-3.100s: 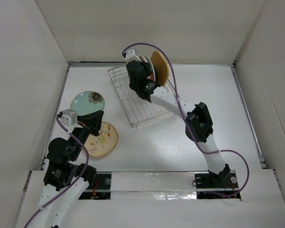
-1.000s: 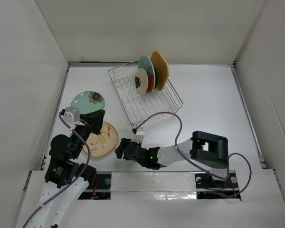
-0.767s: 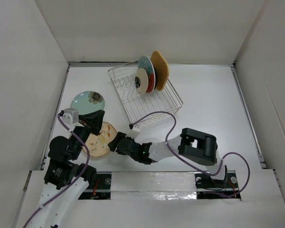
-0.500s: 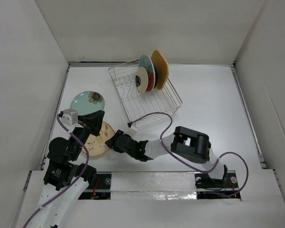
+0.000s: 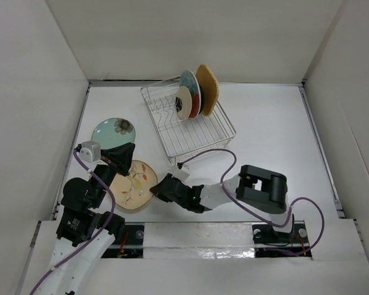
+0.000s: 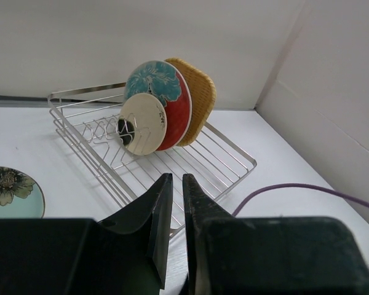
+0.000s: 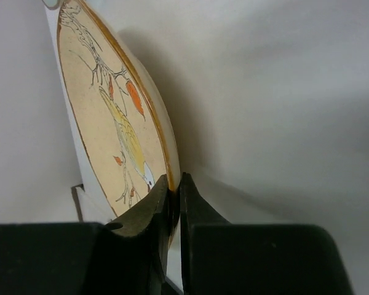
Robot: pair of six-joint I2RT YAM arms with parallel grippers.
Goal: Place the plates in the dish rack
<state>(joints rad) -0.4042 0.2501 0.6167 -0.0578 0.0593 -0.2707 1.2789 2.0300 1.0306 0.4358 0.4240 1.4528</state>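
You're at the pickup: your right gripper (image 7: pixel 170 184) is clamped on the rim of the beige floral ceramic plate (image 7: pixel 114 129). Next, lift it and stand it in the silver wire dish rack (image 5: pixel 203 132).

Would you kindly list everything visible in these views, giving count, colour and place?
dish rack: one, silver wire, far middle of the table
orange plate: one, on edge in the rack, rearmost
red and teal plate: one, on edge, middle
cream plate: one, on edge, front
teal flowered plate: one, flat, left
beige floral plate: one, near left
table: one, white
cables: purple, along the arms
left gripper: black, slightly open, holding nothing
right gripper: black, pinching the beige plate's rim
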